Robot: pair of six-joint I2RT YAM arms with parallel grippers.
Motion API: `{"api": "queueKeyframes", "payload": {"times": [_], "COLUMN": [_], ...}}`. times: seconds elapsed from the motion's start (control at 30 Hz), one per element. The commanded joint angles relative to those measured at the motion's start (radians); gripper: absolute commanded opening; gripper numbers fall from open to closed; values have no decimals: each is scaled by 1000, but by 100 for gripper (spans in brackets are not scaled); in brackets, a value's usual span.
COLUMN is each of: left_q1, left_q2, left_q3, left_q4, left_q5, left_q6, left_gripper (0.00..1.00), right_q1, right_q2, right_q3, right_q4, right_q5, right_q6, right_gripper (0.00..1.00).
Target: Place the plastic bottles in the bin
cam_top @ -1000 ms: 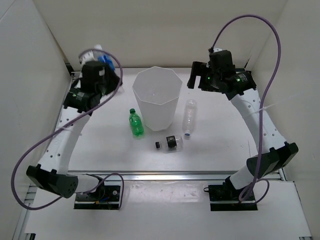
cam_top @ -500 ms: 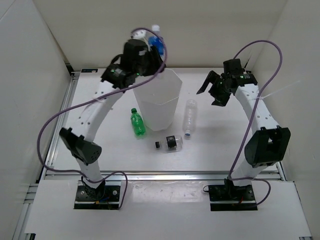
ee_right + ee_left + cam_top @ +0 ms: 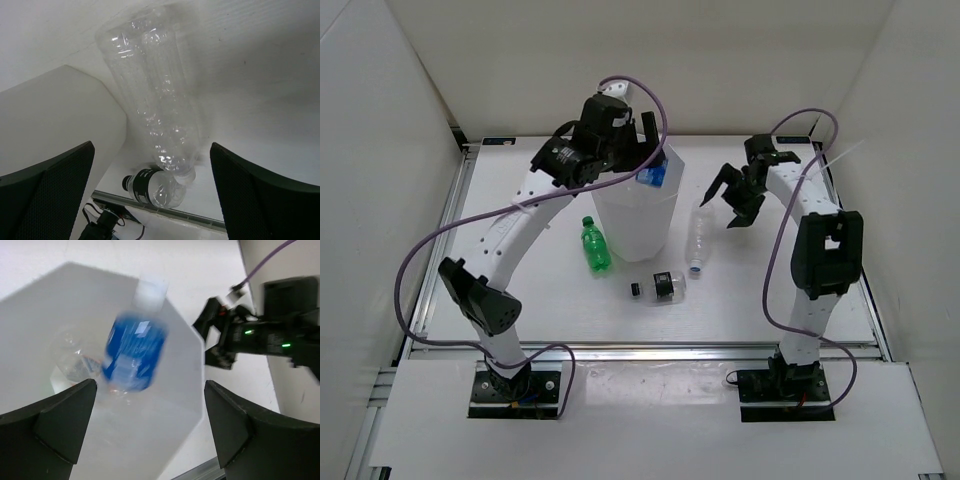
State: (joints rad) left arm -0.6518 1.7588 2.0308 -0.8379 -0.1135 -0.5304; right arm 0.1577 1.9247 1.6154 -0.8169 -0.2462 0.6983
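Gaping left tool [image 3: 150,384] above the bin [image 3: 181,401]

White arm links [image 3: 520,215], black joints [image 3: 480,305], looping purple cables [image 3: 267,259], green lights [image 3: 246,332]

Blue-label bottle [image 3: 134,352] motion-blurred over bin [image 3: 40,305]; second bottle [image 3: 75,360] inside indistinct.

The white table [image 3: 540,300] carries the bin [image 3: 635,225], standing upright toward the far middle. A green bottle [image 3: 593,246] lies just left of its base and a plain clear bottle [image 3: 698,236] just right. A short clear bottle [image 3: 660,286] lies nearer, between them, black cap pointing left.
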Motion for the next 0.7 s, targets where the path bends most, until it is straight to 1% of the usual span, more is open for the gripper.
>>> {"api": "queueKeyframes", "payload": {"times": [0.0, 0.03, 0.07, 0.1, 0.13, 0.2, 0.23, 0.27, 0.3, 0.33, 0.37, 0.4, 0.43, 0.47, 0.5, 0.57, 0.6, 0.67], "left_q1": [0, 0, 0, 0, 0, 0, 0, 0, 0, 0, 10, 11, 23, 40, 40, 53, 66, 75], "left_q2": [-88, -113, -130, -151, -213, -289, -370, -408, -448, -485, -549, -579, -603, -642, -657, -691, -691, -717], "left_q3": [121, 149, 188, 189, 189, 91, 45, -4, -112, -166, -257, -297, -329, -355, -397, -437, -479, -532], "left_q4": [-36, -71, -85, -86, -86, -67, -58, -58, -58, -58, -90, -102, -115, -130, -153, -162, -176, -194], "left_q5": [-43, -60, -111, -142, -199, -257, -325, -363, -400, -431, -474, -483, -483, -483, -483, -471, -471, -471], "left_q6": [26, 38, 38, 47, 47, 47, 38, 27, 15, -15, -66, -66, -109, -130, -160, -169, -169, -207], "left_gripper": [100, 100, 100, 100, 100, 100, 100, 100, 100, 100, 100, 100, 100, 100, 100, 100, 100, 100], "right_q1": [35, 45, 66, 77, 97, 111, 120, 120, 120, 120, 120, 120, 120, 120, 120, 111, 111, 102], "right_q2": [39, 54, 72, 83, 95, 126, 147, 160, 172, 198, 209, 218, 229, 229, 229, 215, 202, 136], "right_q3": [47, 47, 47, 47, 47, 47, 47, 47, 47, 47, 47, 47, 47, 47, 47, 38, 26, 14], "right_q4": [30, 30, 30, 30, 30, 30, 30, 39, 39, 39, 39, 39, 39, 39, 29, 18, 18, 18], "right_q5": [-19, -19, -19, -7, -7, 13, 13, 13, 13, 24, 24, 37, 51, 67, 88, 110, 119, 146], "right_q6": [-3, -3, -3, -3, -3, -13, -13, -13, -13, 0, 0, 9, 9, -14, -23, -33, -48, -65], "right_gripper": [100, 100, 100, 100, 100, 100, 100, 100, 100, 100, 96, 95, 91, 84, 72, 65, 59, 54]}}
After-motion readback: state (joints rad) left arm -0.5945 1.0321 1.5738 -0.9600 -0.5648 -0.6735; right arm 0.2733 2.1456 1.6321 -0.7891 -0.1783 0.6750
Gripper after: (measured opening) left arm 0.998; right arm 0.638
